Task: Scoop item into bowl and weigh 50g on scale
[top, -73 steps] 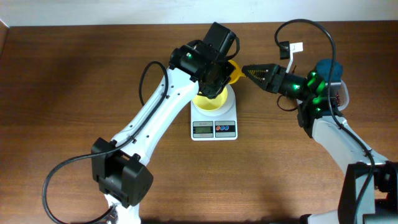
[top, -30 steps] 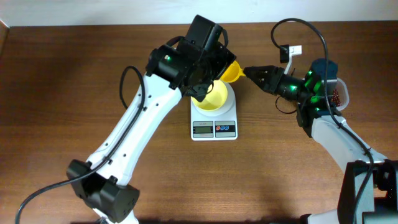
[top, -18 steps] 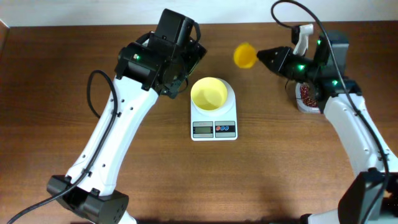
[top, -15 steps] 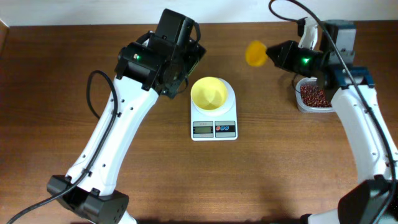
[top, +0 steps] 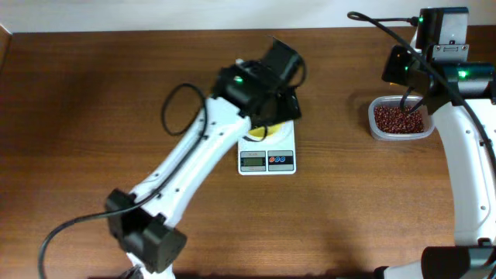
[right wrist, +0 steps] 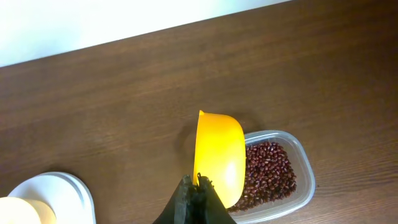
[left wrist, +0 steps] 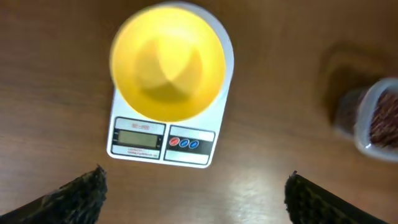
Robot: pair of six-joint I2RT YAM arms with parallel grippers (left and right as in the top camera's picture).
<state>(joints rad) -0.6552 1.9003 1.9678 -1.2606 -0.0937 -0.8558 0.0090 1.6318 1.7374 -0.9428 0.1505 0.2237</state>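
**Visitor:** Where is everything sitting right now?

**Onlooker:** The pale yellow bowl is resting on the white digital kitchen scale. It is sitting toward the back of the platform, so the grey display and the red and blue buttons are showing in front. No beans are showing inside it. The reddish-brown beans are lying in a clear plastic container, well apart to the right on the wooden table.

**Visitor:** And what are the arms doing?

**Onlooker:** The left gripper is passing directly above the bowl and scale, with its jaws spread wide and gripping nothing. My guess is that it is on its way toward the bean container. The right gripper is pinching the yellow scoop, its jaws closed tight on the near end. It is holding the scoop on edge high above the container's left end.

**Visitor:** Is the scoop carrying beans?

**Onlooker:** I cannot tell, because its hollow is facing away. With the bowl looking empty, I judge that the weighing is only beginning. A scoop poised over the heap suggests it is lining up for a dip.
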